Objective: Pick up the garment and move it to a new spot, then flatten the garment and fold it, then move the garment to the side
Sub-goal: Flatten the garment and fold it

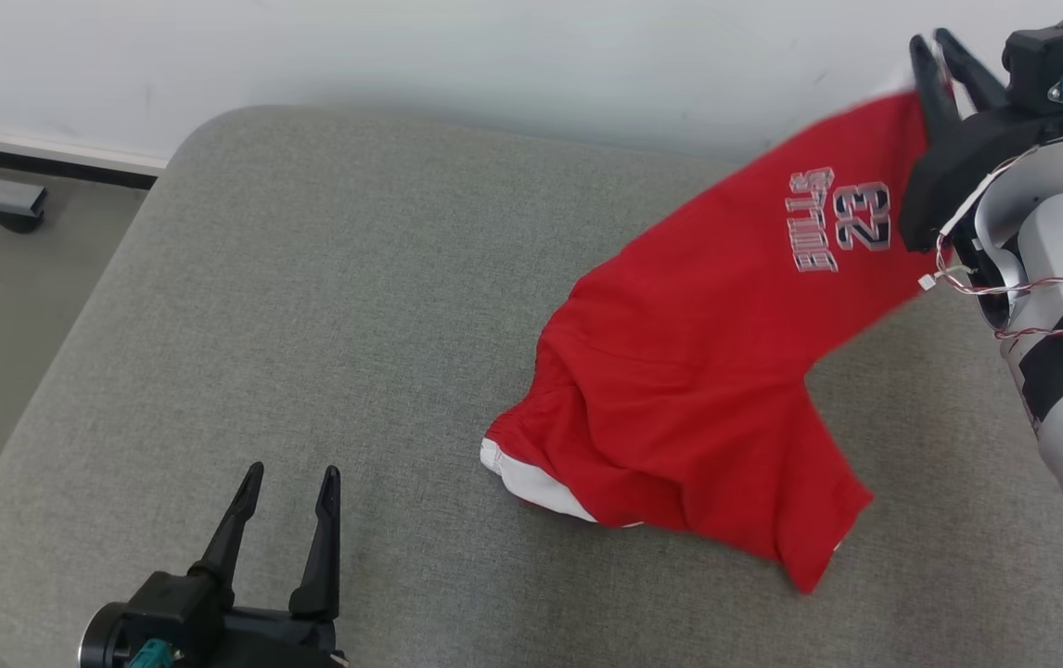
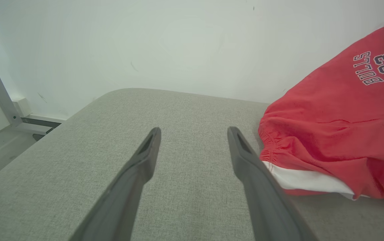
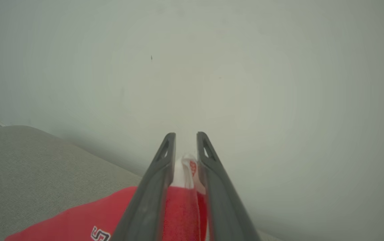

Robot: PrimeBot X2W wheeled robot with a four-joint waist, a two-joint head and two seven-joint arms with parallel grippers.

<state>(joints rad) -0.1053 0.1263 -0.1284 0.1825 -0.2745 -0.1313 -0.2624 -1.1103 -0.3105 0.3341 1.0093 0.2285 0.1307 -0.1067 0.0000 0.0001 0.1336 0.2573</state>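
Looks like the move step: garment raised at far right, near end draped on the cushion. Right gripper jaws narrowly apart around the hem, and you can't tell if they're gripping. Left gripper spread, empty. Next, you'd lay it flat.

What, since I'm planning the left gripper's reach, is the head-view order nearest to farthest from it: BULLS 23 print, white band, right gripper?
1. White band, close on the left gripper's right.
2. BULLS 23 print, far right, on the lifted garment.
3. Right gripper, top right corner.
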